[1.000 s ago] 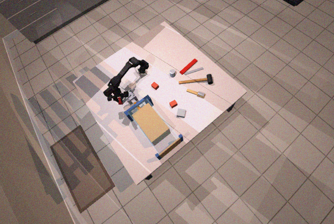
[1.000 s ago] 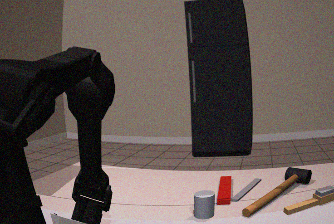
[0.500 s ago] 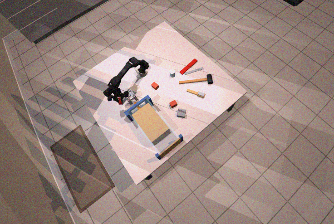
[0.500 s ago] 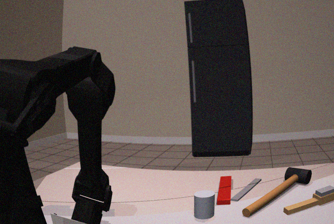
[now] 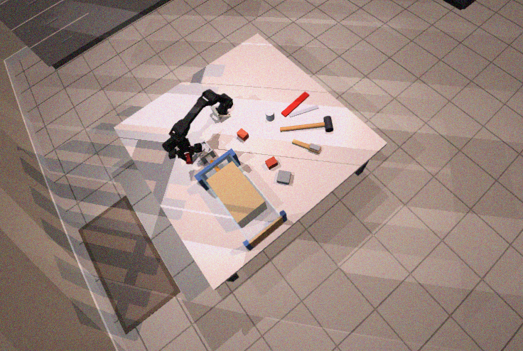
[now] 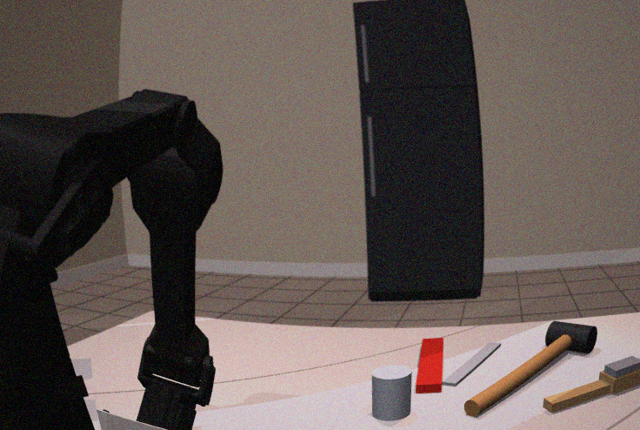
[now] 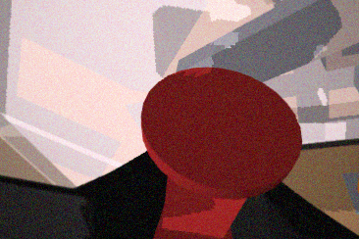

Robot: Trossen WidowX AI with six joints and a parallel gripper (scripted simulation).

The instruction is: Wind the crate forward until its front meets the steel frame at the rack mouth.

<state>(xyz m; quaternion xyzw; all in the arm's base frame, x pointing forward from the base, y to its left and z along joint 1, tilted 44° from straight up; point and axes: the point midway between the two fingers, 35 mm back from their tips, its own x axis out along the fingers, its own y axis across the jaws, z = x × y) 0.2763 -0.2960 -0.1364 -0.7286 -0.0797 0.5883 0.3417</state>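
- I see open bench between the orange block (image 5: pixel 242 134) and the hammer (image 5: pixel 305 126).
- The blue frame (image 5: pixel 213 163) obstructs my direct path to the crate (image 5: pixel 236 192).

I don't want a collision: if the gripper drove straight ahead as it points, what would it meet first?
Probably the bench top, beyond the red handle in the gripper; the handle hides the line's centre, and depth is unclear.
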